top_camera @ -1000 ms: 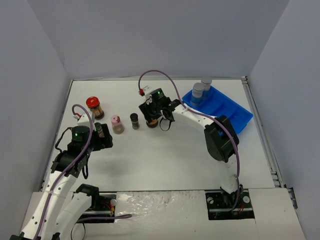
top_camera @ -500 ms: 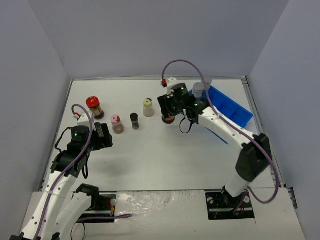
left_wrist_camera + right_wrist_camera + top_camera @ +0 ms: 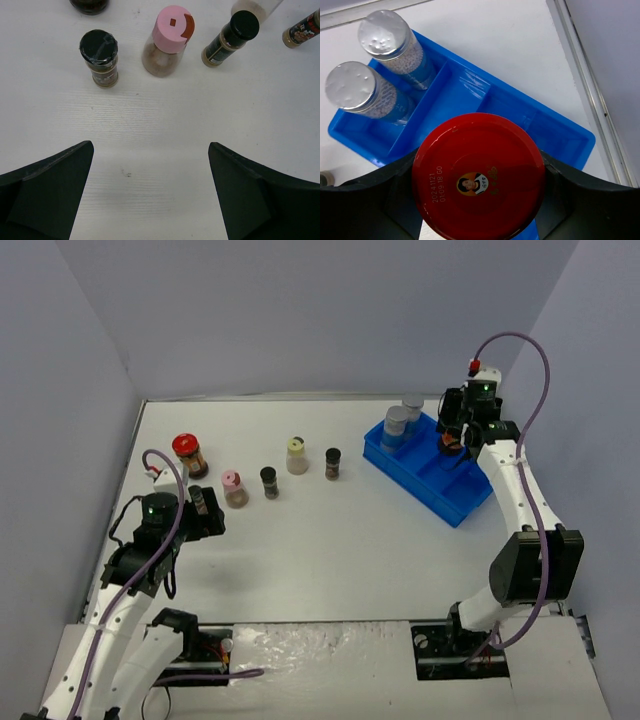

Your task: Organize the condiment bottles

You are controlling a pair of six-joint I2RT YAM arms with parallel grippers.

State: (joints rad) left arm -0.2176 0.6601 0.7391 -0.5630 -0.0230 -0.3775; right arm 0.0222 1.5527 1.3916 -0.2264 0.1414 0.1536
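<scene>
Condiment bottles point(image 3: 296, 454) number nine. Nearest, at nine o'clock, the left gripper point(image 3: 150, 147) hangs wide open and empty, just short of one tiny dark-capped jar point(image 3: 99, 57). Beyond, from ten towards twelve o'clock, five stand loose on the table point(image 3: 330, 550): one red-lidded jar point(image 3: 185, 453), one pink-lidded jar point(image 3: 232, 488), one cream-lidded jar point(image 3: 296, 454) and two more dark-capped jars point(image 3: 268, 481). Farthest, at two o'clock, the blue tray point(image 3: 470, 490) holds two grey-capped jars point(image 3: 396, 427). The right gripper point(image 3: 455, 437), clamped partway on the second red-lidded jar point(image 3: 479, 181), has just swung from mid-table to above the tray, so a third jar looks ready to go in.
</scene>
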